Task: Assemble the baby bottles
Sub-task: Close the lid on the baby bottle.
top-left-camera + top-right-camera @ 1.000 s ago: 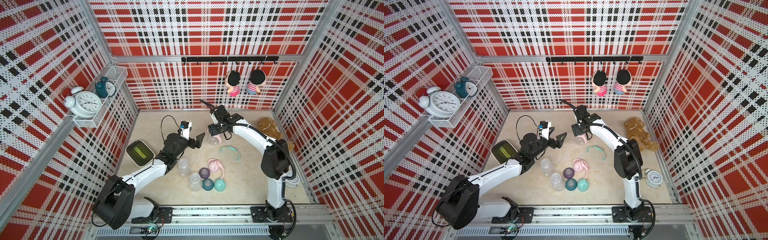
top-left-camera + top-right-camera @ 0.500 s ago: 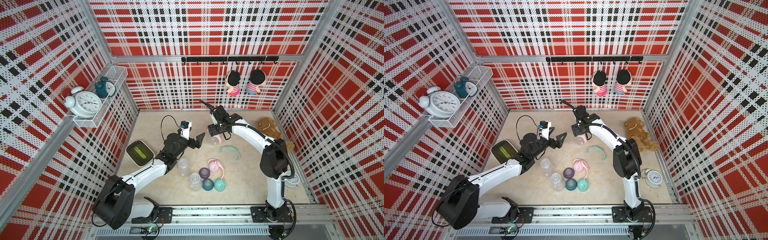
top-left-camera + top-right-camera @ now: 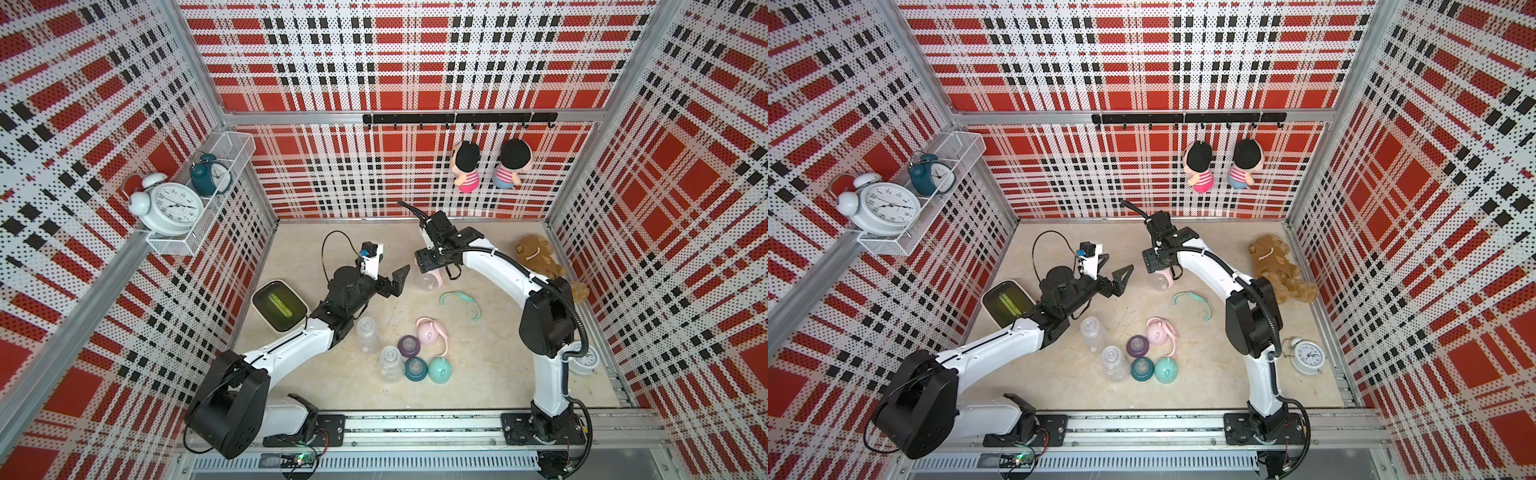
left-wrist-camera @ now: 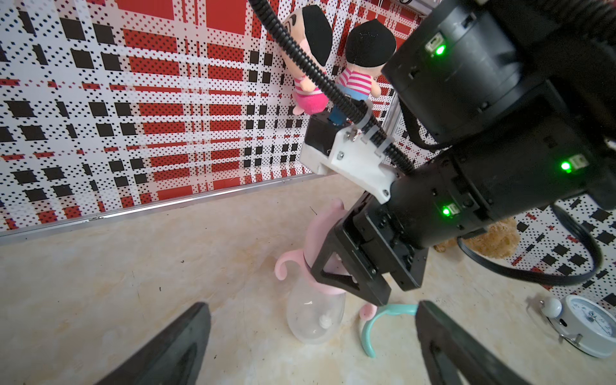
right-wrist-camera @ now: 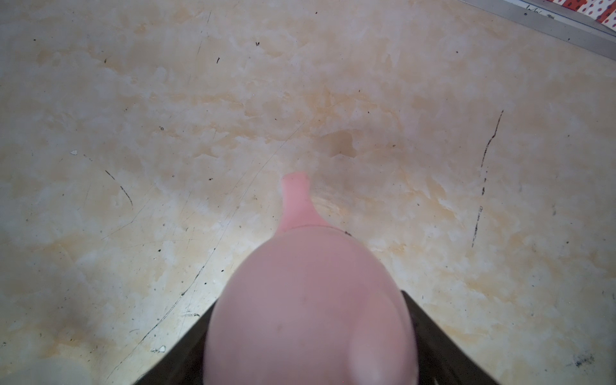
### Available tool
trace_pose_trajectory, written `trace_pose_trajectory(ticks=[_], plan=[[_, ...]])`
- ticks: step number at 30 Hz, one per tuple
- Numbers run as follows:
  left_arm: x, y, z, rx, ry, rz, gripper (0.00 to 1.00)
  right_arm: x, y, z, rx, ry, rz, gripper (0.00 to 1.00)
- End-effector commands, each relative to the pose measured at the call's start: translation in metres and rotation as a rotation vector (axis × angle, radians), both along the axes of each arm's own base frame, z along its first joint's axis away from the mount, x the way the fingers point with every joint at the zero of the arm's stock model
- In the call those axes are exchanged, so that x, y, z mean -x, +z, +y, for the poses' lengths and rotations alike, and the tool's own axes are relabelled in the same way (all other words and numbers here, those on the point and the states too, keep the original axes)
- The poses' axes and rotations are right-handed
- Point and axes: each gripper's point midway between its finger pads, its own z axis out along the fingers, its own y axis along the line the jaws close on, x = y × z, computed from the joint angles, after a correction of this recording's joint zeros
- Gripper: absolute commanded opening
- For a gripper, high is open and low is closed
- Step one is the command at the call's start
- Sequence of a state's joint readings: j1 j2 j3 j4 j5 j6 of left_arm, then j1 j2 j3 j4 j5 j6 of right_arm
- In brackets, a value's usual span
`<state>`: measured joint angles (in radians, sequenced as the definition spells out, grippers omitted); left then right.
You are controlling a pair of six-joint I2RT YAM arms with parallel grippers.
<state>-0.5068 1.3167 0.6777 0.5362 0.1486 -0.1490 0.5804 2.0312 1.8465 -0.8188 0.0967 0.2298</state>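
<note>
One baby bottle [image 3: 425,283] stands upright on the floor, clear with a pink handle ring [image 4: 287,266] and a pink eared dome cap [image 5: 310,316]. My right gripper [image 3: 431,269] comes down from above and is part open around its pink top. The left gripper [image 4: 311,308] hangs open and empty just to that bottle's left, apart from it. Nearer the front lie two clear bottle bodies [image 3: 367,336] [image 3: 390,364], a purple nipple collar [image 3: 409,345], a teal nipple collar [image 3: 415,369], a teal dome cap [image 3: 439,370], a pink dome cap with a handle ring [image 3: 430,332] and a loose teal handle ring [image 3: 461,301].
A white tub with green inside [image 3: 280,306] sits by the left wall next to my left arm. At the right wall lie a brown plush [image 3: 538,258] and a white alarm clock [image 3: 584,362]. Two dolls [image 3: 467,166] hang on the back wall, and a wall shelf [image 3: 195,216] holds two clocks.
</note>
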Motion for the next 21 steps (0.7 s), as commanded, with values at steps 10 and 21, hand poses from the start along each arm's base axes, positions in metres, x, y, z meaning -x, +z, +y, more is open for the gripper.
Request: trace_pose_trajectory(ticks=[10,21], plan=[[0.004,0.007,0.003,-0.009,0.008,-0.021,0.98,0.012,-0.033,-0.002,0.062,0.004,0.107,0.76],[0.003,0.008,0.003,-0.009,0.009,-0.021,0.98,0.005,-0.015,0.002,0.034,0.010,0.056,0.79]])
